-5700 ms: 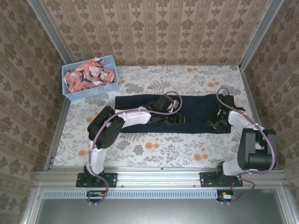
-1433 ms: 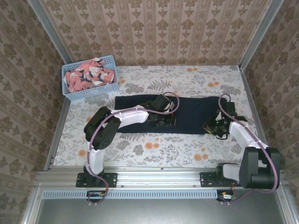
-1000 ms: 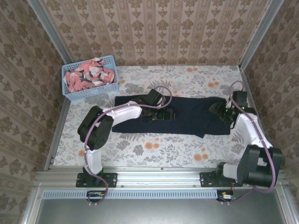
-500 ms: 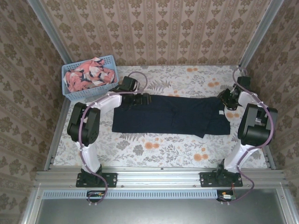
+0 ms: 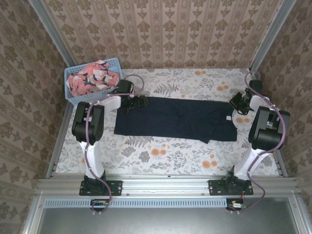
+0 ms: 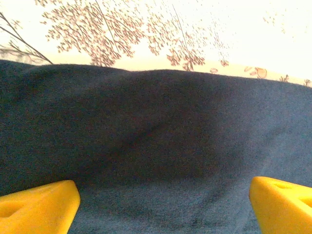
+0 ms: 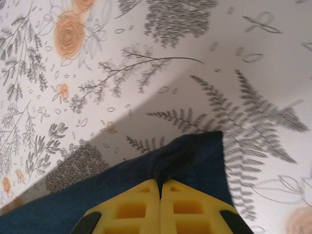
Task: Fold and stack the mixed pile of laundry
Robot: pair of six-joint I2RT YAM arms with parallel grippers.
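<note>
The dark navy garment (image 5: pixel 178 119) lies spread flat across the middle of the flowered table. My left gripper (image 5: pixel 136 103) hovers over its far left corner; in the left wrist view its yellow fingertips (image 6: pixel 41 207) stand wide apart, so the gripper (image 6: pixel 161 209) is open with the navy cloth (image 6: pixel 156 126) lying below. My right gripper (image 5: pixel 238 102) is at the garment's far right corner. In the right wrist view it (image 7: pixel 160 184) is shut on a pinched fold of the navy corner (image 7: pixel 195 153). The coral-pink printed garment (image 5: pixel 92 78) sits bunched in the basket.
The light blue perforated basket (image 5: pixel 97 96) stands at the far left corner of the table, close to my left arm. Patterned walls with metal posts close in the back and both sides. Bare tablecloth (image 5: pixel 170 156) shows between the garment and the near rail.
Both grippers moved from over the garment's middle and right part to its far corners. The right gripper closed on the far right corner. The garment's right end shifted and flattened slightly.
</note>
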